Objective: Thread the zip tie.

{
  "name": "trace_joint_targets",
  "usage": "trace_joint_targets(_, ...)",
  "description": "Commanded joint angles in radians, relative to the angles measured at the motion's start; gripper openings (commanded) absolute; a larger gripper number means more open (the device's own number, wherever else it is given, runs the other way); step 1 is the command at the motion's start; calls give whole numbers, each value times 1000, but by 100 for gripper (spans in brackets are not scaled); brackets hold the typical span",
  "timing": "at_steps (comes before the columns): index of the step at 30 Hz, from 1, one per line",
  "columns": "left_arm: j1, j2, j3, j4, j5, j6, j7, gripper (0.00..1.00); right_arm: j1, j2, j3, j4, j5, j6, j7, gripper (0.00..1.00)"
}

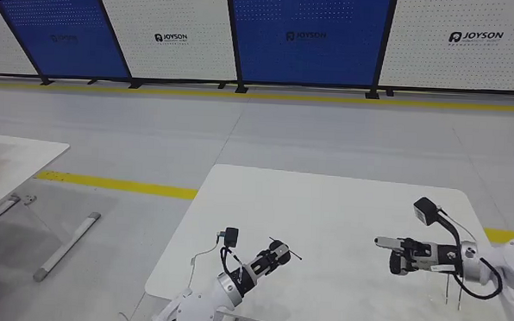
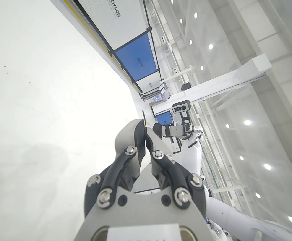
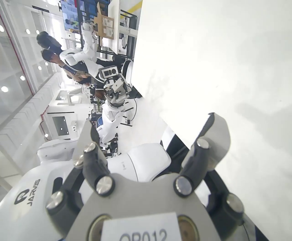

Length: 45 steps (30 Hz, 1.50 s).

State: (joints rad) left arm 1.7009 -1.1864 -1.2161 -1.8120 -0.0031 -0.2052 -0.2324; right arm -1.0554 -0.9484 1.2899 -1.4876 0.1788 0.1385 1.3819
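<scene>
A thin black zip tie is pinched in my left gripper above the table's near left part; its short end sticks out past the closed fingertips. The left gripper is shut on it. My right gripper hovers over the near right part of the white table, pointing toward the left gripper with a wide gap between them. In the right wrist view my right gripper stands open with nothing between its fingers; the left gripper shows farther off.
The table's near left edge lies close beside the left arm. A second white table stands to the far left, and blue and white pegboard panels line the back of the floor.
</scene>
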Motion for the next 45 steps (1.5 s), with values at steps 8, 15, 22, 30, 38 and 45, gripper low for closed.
trace_joint_targets(8,0,0,0,0,0,0,0,0,0,0,0,0,-1,-1,0,100)
trace_joint_targets(15,0,0,0,0,0,0,0,0,-7,2,-7,-10,-45,1,-38,100)
trace_joint_targets(22,0,0,0,0,0,0,0,0,6,32,61,-57,-176,120,8,100)
trace_joint_targets(30,0,0,0,0,0,0,0,0,6,68,93,-61,-328,202,-30,100)
trace_joint_targets(38,0,0,0,0,0,0,0,0,6,68,93,-61,-328,202,-30,100)
trace_joint_targets(45,0,0,0,0,0,0,0,0,6,68,93,-61,-328,202,-30,100)
